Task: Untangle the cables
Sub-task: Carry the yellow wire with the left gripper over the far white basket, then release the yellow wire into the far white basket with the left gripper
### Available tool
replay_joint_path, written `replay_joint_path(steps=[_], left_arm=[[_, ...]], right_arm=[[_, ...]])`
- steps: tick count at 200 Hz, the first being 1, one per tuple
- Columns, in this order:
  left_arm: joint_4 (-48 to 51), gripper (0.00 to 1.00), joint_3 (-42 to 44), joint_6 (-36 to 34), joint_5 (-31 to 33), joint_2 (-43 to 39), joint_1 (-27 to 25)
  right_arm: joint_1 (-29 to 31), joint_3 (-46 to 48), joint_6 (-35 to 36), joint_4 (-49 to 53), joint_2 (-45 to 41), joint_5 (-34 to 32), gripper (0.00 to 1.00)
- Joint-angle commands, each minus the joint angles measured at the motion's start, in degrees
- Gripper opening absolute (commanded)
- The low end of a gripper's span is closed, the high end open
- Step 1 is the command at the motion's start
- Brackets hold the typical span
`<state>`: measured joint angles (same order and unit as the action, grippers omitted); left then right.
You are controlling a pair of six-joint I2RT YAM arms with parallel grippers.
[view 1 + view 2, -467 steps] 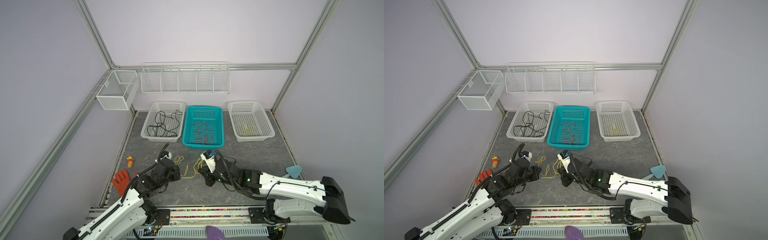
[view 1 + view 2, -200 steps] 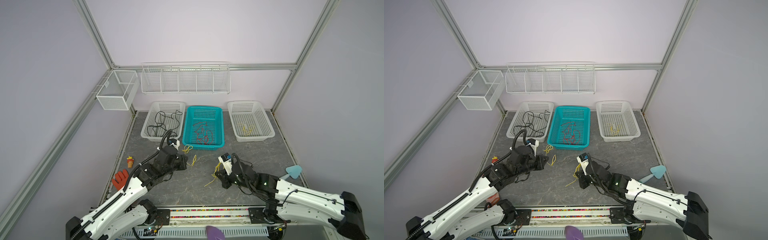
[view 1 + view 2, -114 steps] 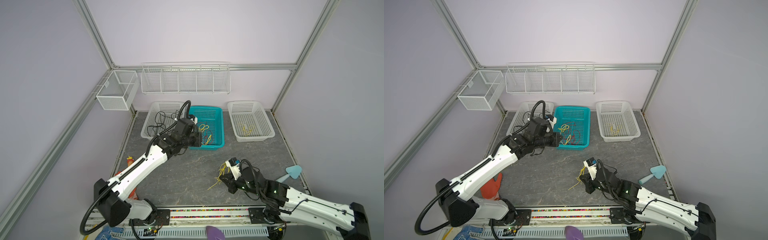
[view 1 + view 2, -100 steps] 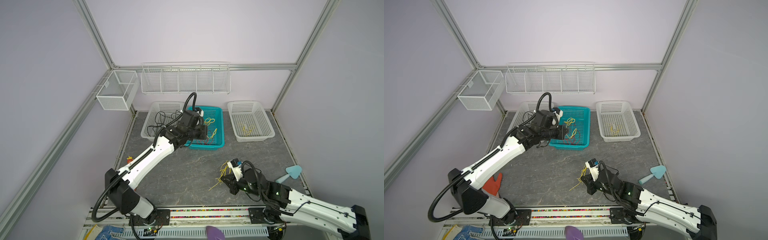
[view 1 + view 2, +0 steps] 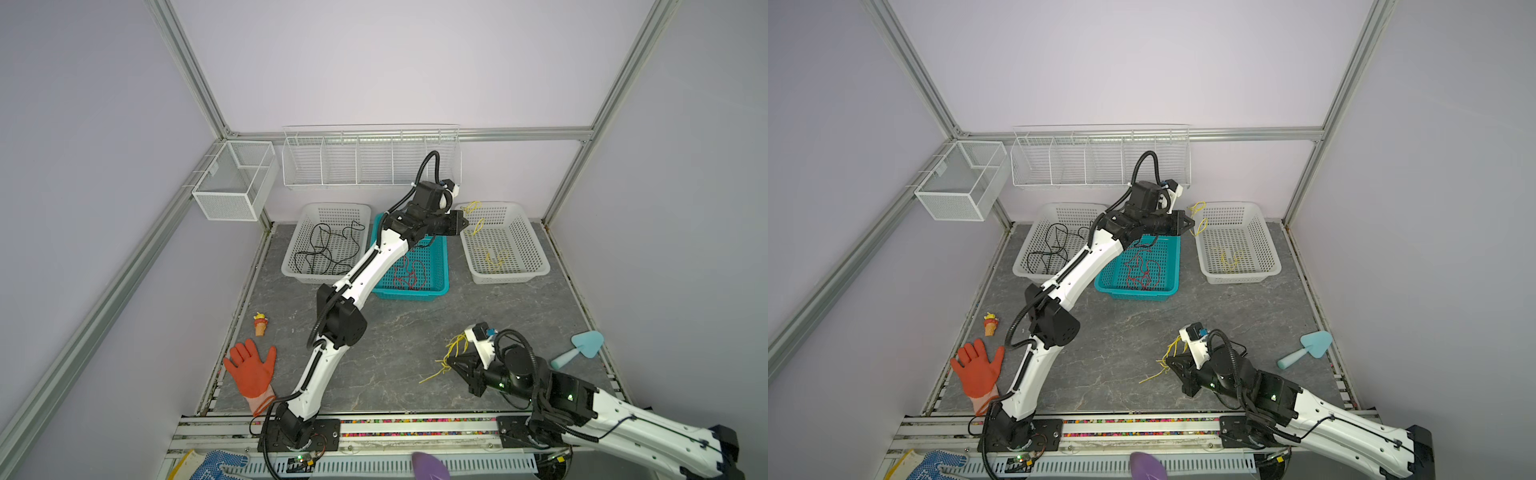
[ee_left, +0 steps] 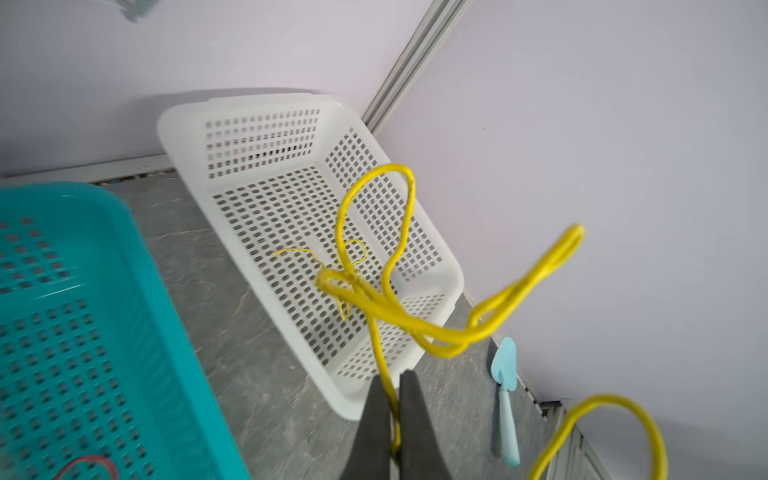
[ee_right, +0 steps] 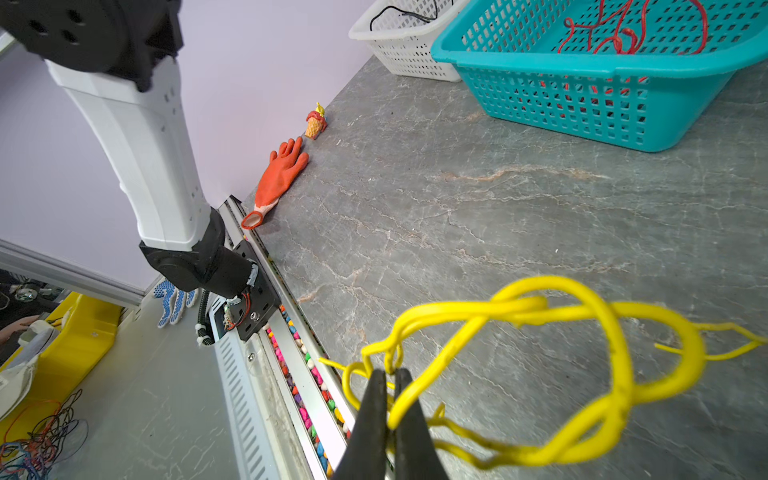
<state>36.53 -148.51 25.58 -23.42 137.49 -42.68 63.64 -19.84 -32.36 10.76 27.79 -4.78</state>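
Two pinches clear wrist-only: L cable [image 6: 386,312], R cable [image 7: 519,309].

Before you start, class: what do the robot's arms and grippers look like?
The left arm and right arm have white shells, black joints, black corrugated hoses. The left gripper and right gripper have slim dark tapered fingers. The right arm shows green lights.

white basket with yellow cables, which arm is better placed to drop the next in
Left. The left gripper, shut on a yellow cable, is over the basket rim; the right gripper holds its tangle far off, near the front.
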Motion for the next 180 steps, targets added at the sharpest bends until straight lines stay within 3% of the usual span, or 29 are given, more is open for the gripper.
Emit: replay_joint_path(steps=[1,43,91,113,125,141,164,180], left_arm=[[-8.65,0.00,-2.93,7.04,-7.04,4.76,-0.28],[-24.47,0.00,-4.29,15.49,-6.60,12.46,-1.54],[-29.63,0.00,-8.87,16.89,0.49,18.95,-3.47],[-26.96,0.00,-10.80,15.87,3.06,20.83,-3.79],[-24.89,0.07,-11.01,14.58,4.06,20.76,-3.82],[-21.99,0.23,-11.01,12.53,5.43,19.89,-3.76],[-18.39,0.27,-11.58,11.57,6.25,19.18,-3.60],[-15.15,0.39,-11.81,10.91,6.42,18.72,-3.64]], right_arm=[[0.59,1.65,0.02,0.66,-2.04,1.15,0.07],[1.01,1.10,-0.16,2.67,-4.56,1.69,0.07],[1.31,0.78,-0.44,3.12,-6.04,3.26,0.07],[1.57,0.83,-0.51,3.12,-6.52,3.62,0.07],[1.69,0.46,-0.36,3.58,-6.69,3.81,0.07],[1.89,0.10,-0.24,4.24,-7.09,3.81,0.07],[1.93,-0.10,-0.16,4.61,-7.75,3.56,0.06],[2.08,-0.03,-0.16,4.68,-8.10,3.63,0.07]])
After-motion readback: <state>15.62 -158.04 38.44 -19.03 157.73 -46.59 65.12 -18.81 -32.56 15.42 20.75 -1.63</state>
